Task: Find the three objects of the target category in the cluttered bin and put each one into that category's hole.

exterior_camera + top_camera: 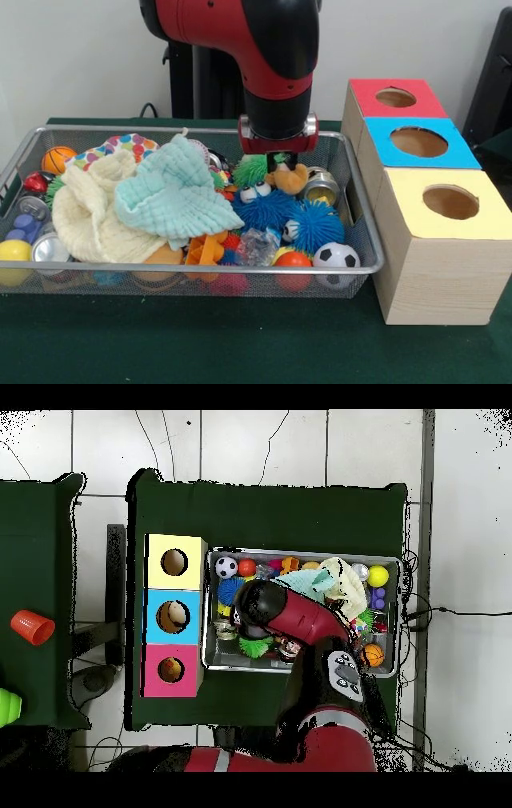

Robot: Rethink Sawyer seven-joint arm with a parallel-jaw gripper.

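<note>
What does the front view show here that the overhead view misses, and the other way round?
Front only: the hand down among the toys, just above an orange plush toy, and blue spiky balls beside it. Overhead only: an orange cup on the neighbouring table, and something pale inside the blue-topped box's hole. Both: the wire bin, the soccer ball, the red-topped box's hole.

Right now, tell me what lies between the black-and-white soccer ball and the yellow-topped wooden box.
Only the silver wire-mesh bin's end wall, in the front view: soccer ball inside, yellow-topped box just outside.
</note>
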